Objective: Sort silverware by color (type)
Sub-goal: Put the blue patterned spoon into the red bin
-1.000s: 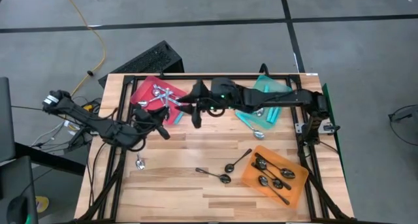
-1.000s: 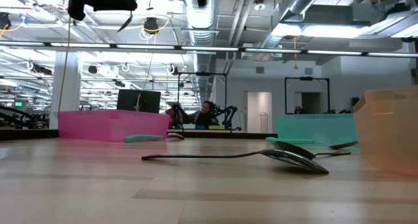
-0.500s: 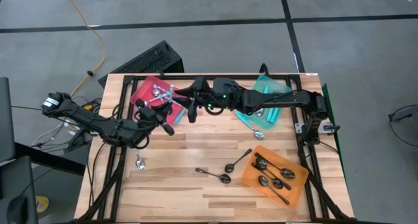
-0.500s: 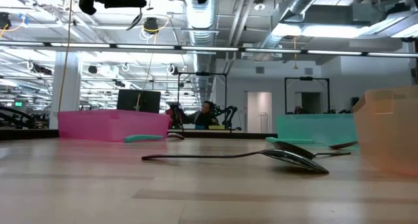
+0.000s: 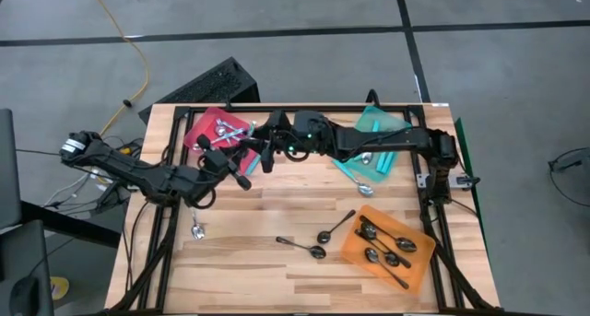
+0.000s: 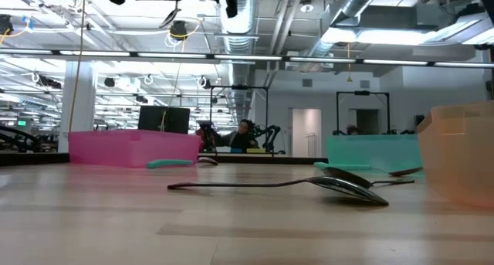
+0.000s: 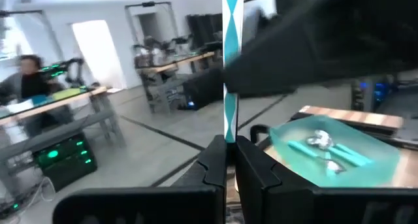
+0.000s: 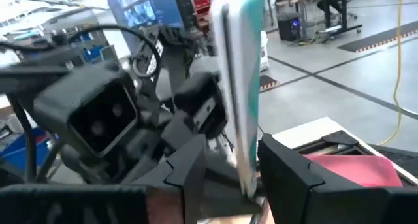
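Note:
My left gripper (image 5: pixel 243 159) is shut on a teal-handled spoon (image 7: pixel 230 67) and holds it in the air near the red tray (image 5: pixel 205 130). My right gripper (image 5: pixel 266 154) reaches in from the table's right. It is open, and its fingers (image 8: pixel 189 175) stand on either side of the spoon's handle (image 8: pixel 239 87). Silver spoons lie in the red tray, teal-handled ones in the teal tray (image 5: pixel 398 122) and black ones in the orange tray (image 5: pixel 355 250). Both grippers show only at the low view's top edge. My left gripper pinches the spoon's teal handle (image 7: pixel 229 129) between its two fingers, which point level. The handle runs crosswise to the fingers and stands out beyond them. The spoon is lifted clear of the table. Its bowl shows below the gripper.
Loose on the table lie a silver spoon (image 5: pixel 197 229) near the left edge, two black spoons (image 5: pixel 304 247) (image 5: pixel 334 228) in the middle and a teal-handled spoon (image 5: pixel 355 180) by the teal tray. Another teal-handled piece (image 6: pixel 170 163) lies beside the red tray.
My left gripper has risen, rolled, and gone toward the far right with the spoon, closing on my right gripper. My right gripper has gone toward the table's left, so the handle now stands between its fingers.

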